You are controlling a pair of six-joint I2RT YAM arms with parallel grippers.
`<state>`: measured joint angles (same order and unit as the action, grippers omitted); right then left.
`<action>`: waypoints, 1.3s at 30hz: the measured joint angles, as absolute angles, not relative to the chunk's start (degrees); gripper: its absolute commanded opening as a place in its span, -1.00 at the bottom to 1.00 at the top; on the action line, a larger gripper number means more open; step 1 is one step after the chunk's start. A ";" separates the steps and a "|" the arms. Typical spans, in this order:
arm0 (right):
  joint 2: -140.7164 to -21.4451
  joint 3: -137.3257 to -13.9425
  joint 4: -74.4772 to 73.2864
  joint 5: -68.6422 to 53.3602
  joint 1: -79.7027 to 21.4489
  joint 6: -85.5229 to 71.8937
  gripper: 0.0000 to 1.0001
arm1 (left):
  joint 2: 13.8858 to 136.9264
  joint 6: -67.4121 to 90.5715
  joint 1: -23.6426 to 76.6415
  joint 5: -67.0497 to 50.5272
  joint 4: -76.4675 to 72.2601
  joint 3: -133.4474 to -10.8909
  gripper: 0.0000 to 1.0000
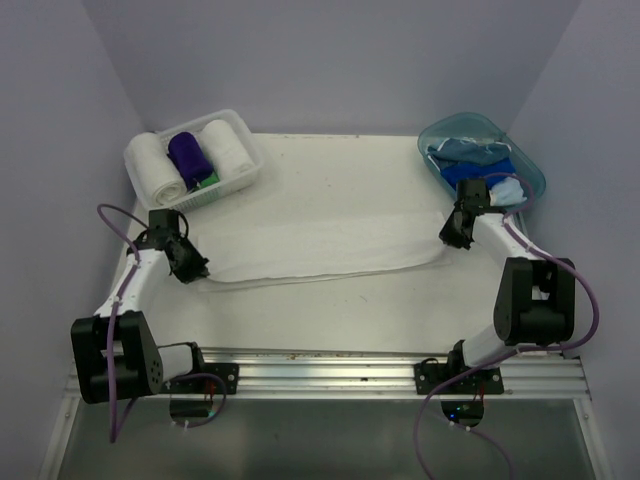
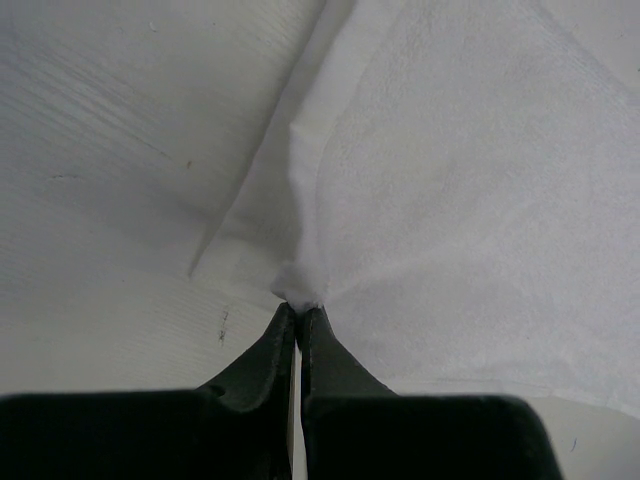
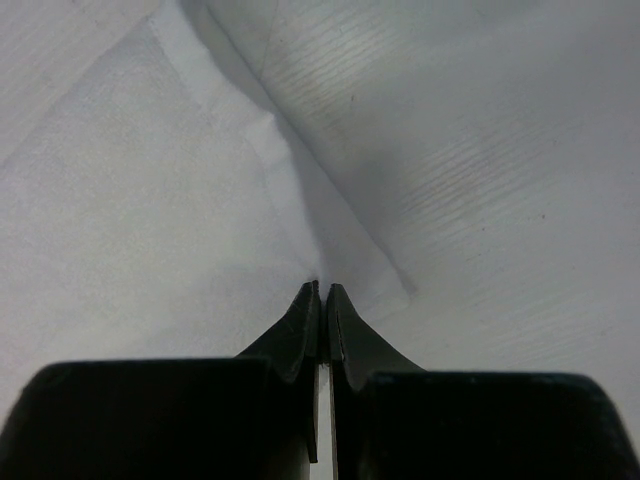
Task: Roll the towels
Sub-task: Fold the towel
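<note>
A large white towel (image 1: 320, 248) lies folded into a long strip across the middle of the table. My left gripper (image 1: 196, 270) is shut on its left end; the left wrist view shows the cloth (image 2: 450, 190) pinched into a small tuft at the gripper (image 2: 300, 306). My right gripper (image 1: 455, 238) is shut on the towel's right end, where the cloth (image 3: 150, 220) rises to the gripper (image 3: 322, 288). Two rolled white towels (image 1: 158, 168) and a rolled purple towel (image 1: 190, 155) lie in the basket. Blue towels (image 1: 470, 160) lie in the tub.
The white lattice basket (image 1: 245, 160) stands at the back left, with a bit of green cloth (image 1: 208, 183) showing in it. The translucent teal tub (image 1: 530, 165) stands at the back right, close behind my right gripper. Purple walls enclose the table on three sides.
</note>
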<state>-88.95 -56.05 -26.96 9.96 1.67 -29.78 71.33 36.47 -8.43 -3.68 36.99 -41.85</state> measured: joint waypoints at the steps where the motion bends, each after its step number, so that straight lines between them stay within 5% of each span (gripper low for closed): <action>1: -88.95 -56.05 -26.92 9.93 1.67 -29.78 -1.00 | 71.09 36.49 -8.43 -3.55 36.97 -41.85 -1.00; 4: -89.01 -56.05 -26.70 9.85 1.67 -29.80 -0.92 | 71.07 36.64 -8.43 -3.33 36.93 -41.56 -0.80; 8: -89.27 -56.05 -26.09 9.65 1.67 -30.33 -0.25 | 71.07 37.23 -8.43 -3.11 37.06 -40.86 -0.25; 12: -89.10 -56.05 -26.20 9.74 1.80 -29.93 0.05 | 71.00 38.04 -8.43 -2.87 37.45 -40.69 0.02; 17: -85.21 -56.12 -26.52 9.69 1.87 -29.91 -0.01 | 69.45 38.35 -8.43 -2.33 38.92 -43.03 0.02; 25: -85.86 -62.30 -25.91 11.00 -6.00 -30.15 -0.53 | 71.61 39.38 -3.42 -2.63 34.96 -49.76 -0.14; 39: -110.80 -78.91 -26.59 13.45 -6.68 -29.91 -0.55 | 93.17 38.70 -1.85 -3.84 27.11 -56.55 -0.21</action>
<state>-110.80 -78.91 -26.59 13.45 -6.68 -29.91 93.17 38.70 -1.85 -3.84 27.11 -56.55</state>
